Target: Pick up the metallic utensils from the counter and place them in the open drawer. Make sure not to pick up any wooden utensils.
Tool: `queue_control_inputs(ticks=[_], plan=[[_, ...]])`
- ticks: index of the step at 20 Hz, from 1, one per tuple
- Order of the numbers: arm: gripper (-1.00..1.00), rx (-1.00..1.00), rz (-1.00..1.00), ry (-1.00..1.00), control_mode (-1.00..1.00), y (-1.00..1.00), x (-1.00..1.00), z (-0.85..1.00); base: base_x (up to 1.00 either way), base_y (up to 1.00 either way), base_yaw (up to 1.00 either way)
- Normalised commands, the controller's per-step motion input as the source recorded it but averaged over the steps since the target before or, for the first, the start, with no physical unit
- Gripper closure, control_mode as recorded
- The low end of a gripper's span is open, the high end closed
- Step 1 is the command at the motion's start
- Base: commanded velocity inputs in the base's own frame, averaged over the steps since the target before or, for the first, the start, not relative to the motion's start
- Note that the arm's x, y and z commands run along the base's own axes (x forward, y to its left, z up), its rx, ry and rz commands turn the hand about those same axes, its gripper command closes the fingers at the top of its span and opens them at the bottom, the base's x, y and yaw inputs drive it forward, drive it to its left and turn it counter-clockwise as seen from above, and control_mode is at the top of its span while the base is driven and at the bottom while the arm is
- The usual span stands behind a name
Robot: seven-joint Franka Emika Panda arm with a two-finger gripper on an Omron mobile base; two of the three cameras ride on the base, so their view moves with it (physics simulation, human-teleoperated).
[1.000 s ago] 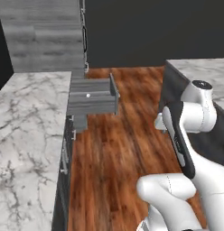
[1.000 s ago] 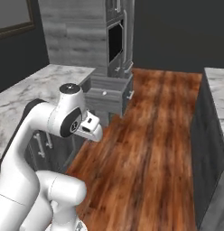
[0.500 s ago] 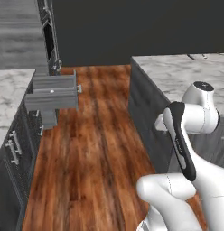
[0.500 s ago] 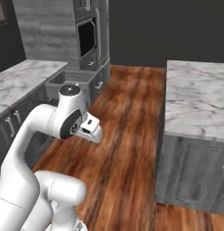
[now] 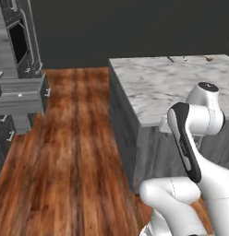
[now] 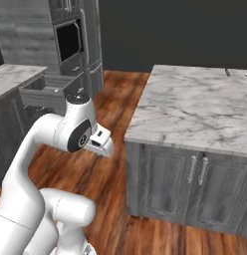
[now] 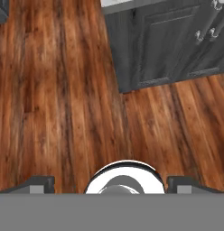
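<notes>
Arm folded, open empty claw [image 7: 111, 184] facing the floor [image 7: 64, 113]

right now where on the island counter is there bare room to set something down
Nearly the whole marble counter is bare, from its near edge above the grey cabinet doors back toward the far edge. The only clutter is a few small utensils along that far edge, too small to tell apart.
</notes>
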Motion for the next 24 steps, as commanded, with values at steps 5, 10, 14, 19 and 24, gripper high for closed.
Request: queue_control_inputs(ticks=[5,10,14,19,24], plan=[[-1.00,0.00,0.00,0.00,1.00,0.00,0.00,0.00,0.00,-1.00,0.00],[-1.00,0.00,0.00,0.00,1.00,0.00,0.00,0.00,0.00,-1.00,0.00],[-1.00,0.00,0.00,0.00,1.00,0.00,0.00,0.00,0.00,-1.00,0.00],[-1.00,0.00,0.00,0.00,1.00,0.00,0.00,0.00,0.00,-1.00,0.00],[-1.00,0.00,0.00,0.00,1.00,0.00,0.00,0.00,0.07,-1.00,0.00]])
